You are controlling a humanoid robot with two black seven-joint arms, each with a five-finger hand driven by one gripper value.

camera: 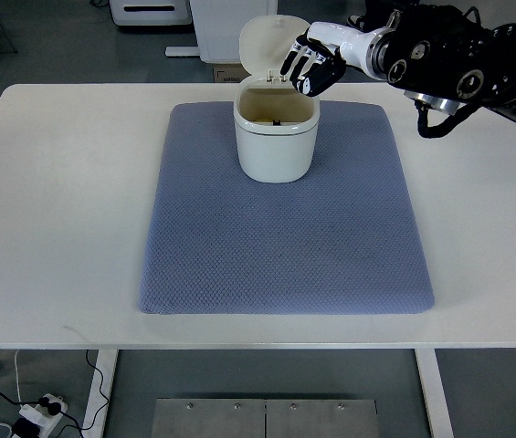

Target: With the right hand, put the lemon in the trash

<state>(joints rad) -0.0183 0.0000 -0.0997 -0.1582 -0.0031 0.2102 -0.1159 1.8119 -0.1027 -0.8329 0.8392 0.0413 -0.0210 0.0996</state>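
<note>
Right hand (310, 66) above open trash bin (276, 137).
My fingers (296, 62) hang loosely spread, holding nothing; the bin's raised lid (268, 41) sits just left of them.

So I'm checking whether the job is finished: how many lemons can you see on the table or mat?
0. None lies on the table or the blue mat. The right hand hovers over the open bin; a lemon could be hidden deep inside it.

Right hand (310, 66) over open trash bin (276, 137) on blue mat (285, 237) — fingers (296, 62) loosely spread
</note>
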